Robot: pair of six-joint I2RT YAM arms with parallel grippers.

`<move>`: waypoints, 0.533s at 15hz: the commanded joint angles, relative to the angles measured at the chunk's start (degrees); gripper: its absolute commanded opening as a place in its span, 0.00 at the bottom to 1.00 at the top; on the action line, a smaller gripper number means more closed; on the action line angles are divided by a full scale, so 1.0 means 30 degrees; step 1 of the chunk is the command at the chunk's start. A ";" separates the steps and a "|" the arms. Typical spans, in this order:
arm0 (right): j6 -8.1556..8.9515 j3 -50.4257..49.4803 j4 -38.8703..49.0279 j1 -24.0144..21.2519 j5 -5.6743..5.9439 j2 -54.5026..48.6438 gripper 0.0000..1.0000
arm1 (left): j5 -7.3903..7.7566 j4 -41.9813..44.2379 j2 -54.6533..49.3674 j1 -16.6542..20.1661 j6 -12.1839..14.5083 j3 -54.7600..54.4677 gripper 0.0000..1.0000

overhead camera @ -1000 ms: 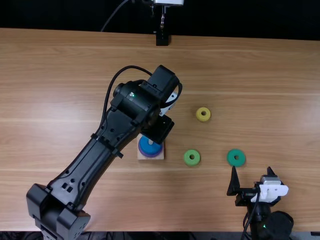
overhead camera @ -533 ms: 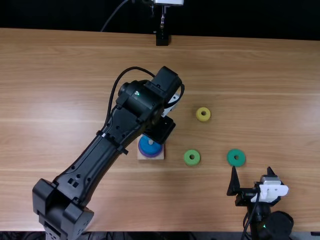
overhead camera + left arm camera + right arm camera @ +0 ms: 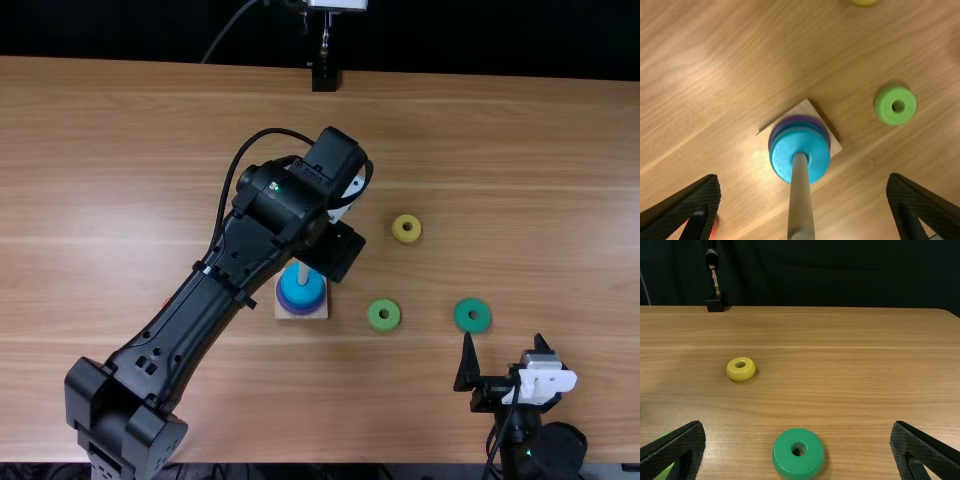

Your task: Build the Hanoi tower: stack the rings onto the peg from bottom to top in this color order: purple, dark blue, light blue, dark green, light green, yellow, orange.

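Observation:
My left gripper [image 3: 332, 250] hangs over the wooden base [image 3: 302, 313]; in the left wrist view the left gripper [image 3: 804, 179] is open, its fingers wide on either side of the peg [image 3: 800, 200]. Around the peg, a light blue ring [image 3: 783, 158] tops a darker blue one and a purple ring [image 3: 774, 131]. Light green [image 3: 384, 315], dark green [image 3: 472, 315] and yellow [image 3: 407, 229] rings lie to the right. A red-orange ring [image 3: 714, 228] is partly covered by a left finger. Low at the right, the right gripper [image 3: 504, 345] stands open; the dark green ring [image 3: 798, 455] lies ahead of the right gripper [image 3: 799, 425].
The left arm [image 3: 190, 330] stretches diagonally over the table's left half. A black stand [image 3: 324, 78] is at the table's far edge. The light green ring lies between the base and the dark green ring on the wooden table [image 3: 520, 180].
The left gripper has shifted slightly right, uncovering more of the blue rings and the peg. A sliver of the red-orange ring now shows beside the left arm. The right arm has kept still.

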 commanded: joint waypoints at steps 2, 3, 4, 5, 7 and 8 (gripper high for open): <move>-0.0080 -0.1190 -0.1360 -0.0162 -0.0038 -0.0244 1.00 | -0.0034 0.1213 -0.0037 0.0248 -0.0161 0.0716 1.00; -0.0080 -0.1190 -0.1360 -0.0162 -0.0038 -0.0244 1.00 | -0.0034 0.1740 -0.0037 0.0453 -0.0161 0.0716 1.00; -0.0080 -0.1190 -0.1360 -0.0162 -0.0038 -0.0244 1.00 | -0.0069 0.2197 -0.0066 0.0776 -0.0161 0.0745 1.00; -0.0080 -0.1190 -0.1360 -0.0162 -0.0038 -0.0244 1.00 | -0.0104 0.2548 -0.0125 0.1098 -0.0125 0.0833 1.00; -0.0080 -0.1190 -0.1360 -0.0162 -0.0038 -0.0244 1.00 | -0.0350 0.2654 -0.0242 0.1948 -0.0055 0.1390 1.00; -0.0080 -0.1190 -0.1360 -0.0162 -0.0038 -0.0244 1.00 | -0.0386 0.2654 -0.0418 0.2475 0.0015 0.1624 1.00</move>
